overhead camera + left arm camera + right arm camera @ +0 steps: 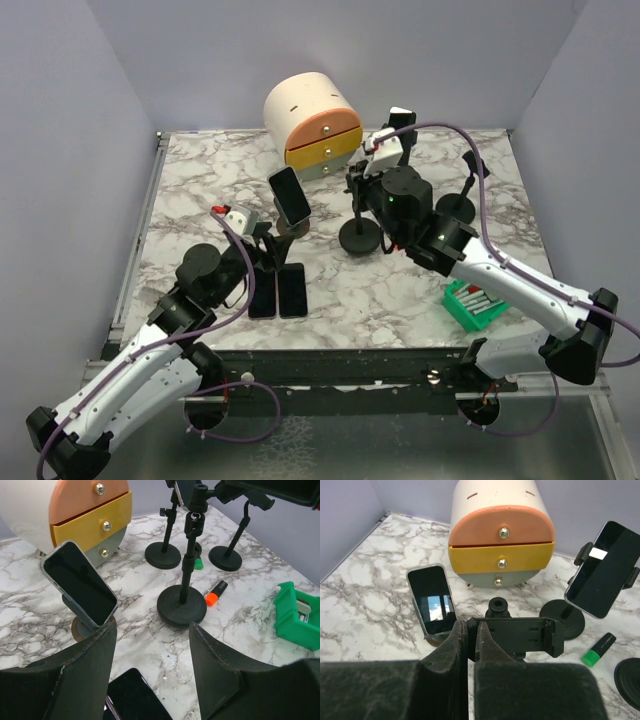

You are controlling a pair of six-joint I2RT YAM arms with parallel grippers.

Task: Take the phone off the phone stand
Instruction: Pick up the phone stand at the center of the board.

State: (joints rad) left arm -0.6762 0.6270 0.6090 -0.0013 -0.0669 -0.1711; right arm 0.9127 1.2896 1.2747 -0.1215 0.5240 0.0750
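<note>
The left tool (152, 635) is spread wide and holds nothing. A leaning phone (79, 590) is just past its left finger (85, 670), near but not touching. This phone rests tilted back on a small stand (80, 630) with its dark screen facing up. Two flat phones (277, 290) lie side by side on the bench (400, 290), right under the left tool.

The right tool (471, 630) has its fingers pressed together. They are right up against the black holder (520, 635) on top of an empty stand (182, 605). They pinch the holder's edge.

Another phone, the clamped phone (602, 570), sits tilted high up in a tall stand (565, 620) at the back. It is up and to the right of the right tool, well apart from it.

The round drawers (312, 120) stand behind the leaning phone.
</note>
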